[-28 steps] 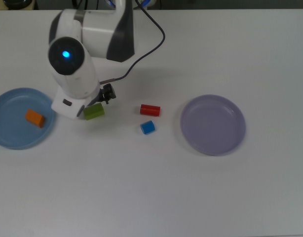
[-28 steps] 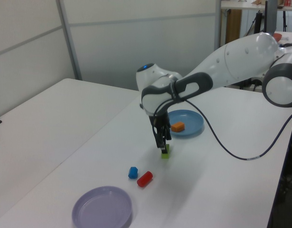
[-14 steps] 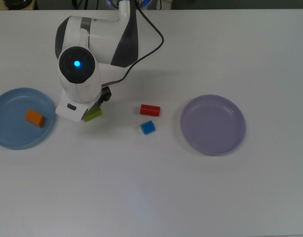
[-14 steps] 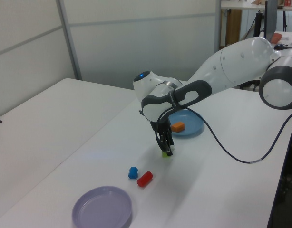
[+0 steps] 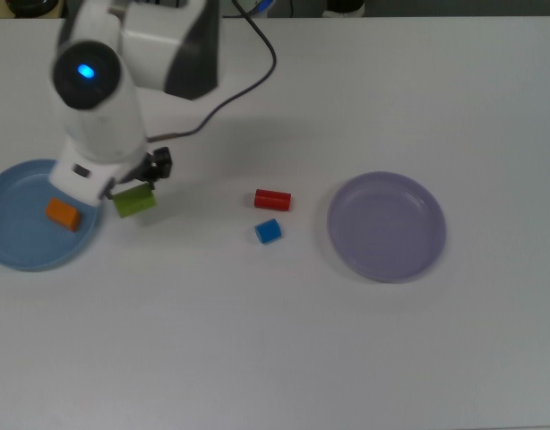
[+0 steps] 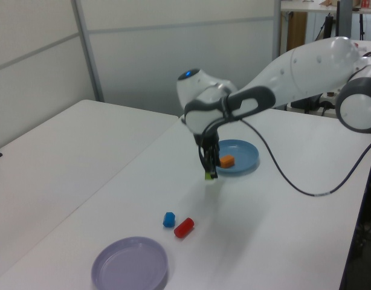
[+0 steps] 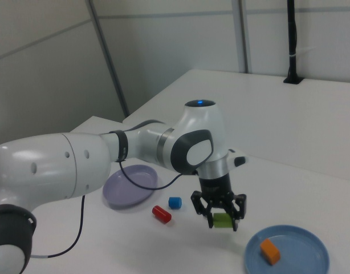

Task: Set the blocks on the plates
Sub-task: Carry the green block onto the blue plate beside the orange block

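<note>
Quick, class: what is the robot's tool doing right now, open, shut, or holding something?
Tool: shut on the small lime-green brick, held clear of the white table, near the light blue round plate.

In the top view the white arm's wrist covered part of the two-finger gripper (image 5: 134, 186), along with the right rim of the round light blue plate (image 5: 24, 246), whose left side ran off the frame. In the left view the small lime-green brick (image 6: 208, 177) showed only as a sliver between the fingers.
</note>
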